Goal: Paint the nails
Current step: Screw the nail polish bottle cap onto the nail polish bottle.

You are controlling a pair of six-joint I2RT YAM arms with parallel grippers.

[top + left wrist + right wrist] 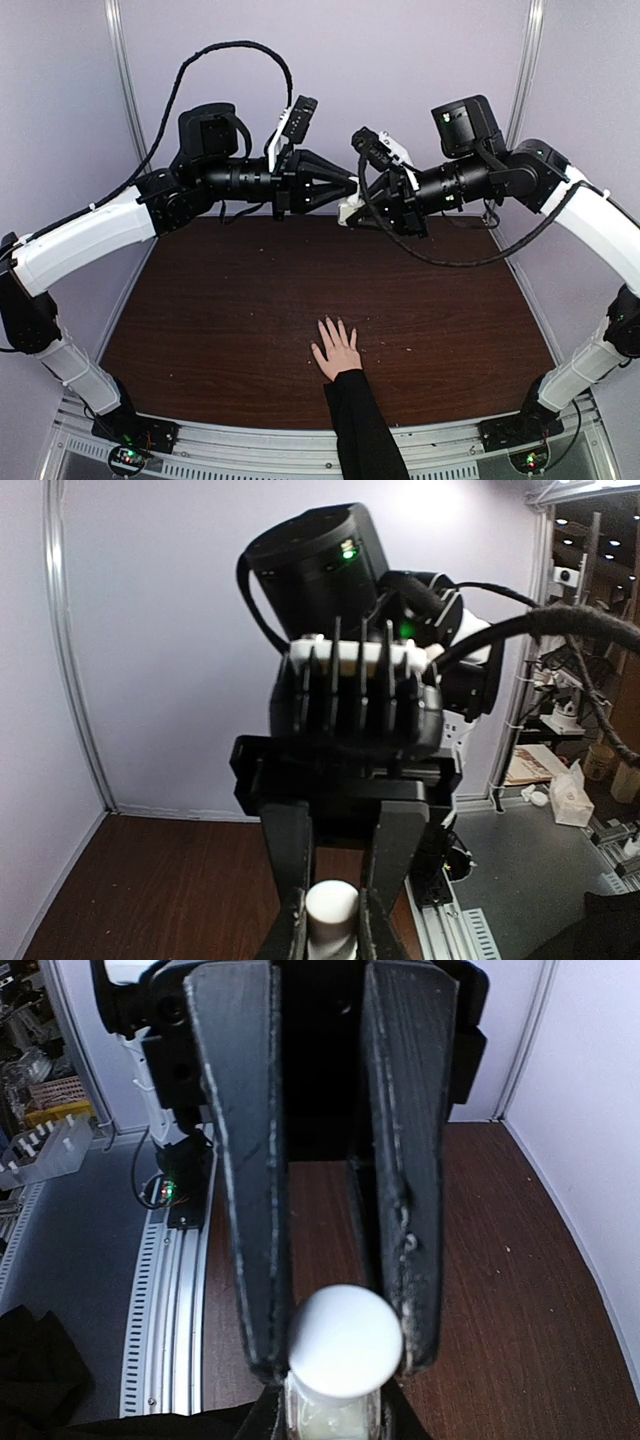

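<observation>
A light-skinned hand [336, 352] with a black sleeve lies flat, fingers spread, at the table's near middle. Its nails [328, 325] are too small to make out. High above the table's far side my two grippers meet tip to tip. Between them is a small clear bottle [330, 1412] with a white cap [345, 1340]. My left gripper [352, 188] is shut on the cap, which also shows in the left wrist view [331, 912]. My right gripper [364, 198] is shut on the bottle's glass body. Both grippers are far above the hand.
The dark wood table [220, 320] has pale walls on three sides. A metal rail [300, 440] with the arm bases runs along the near edge. Black cables [230, 50] loop above the left arm and hang under the right arm.
</observation>
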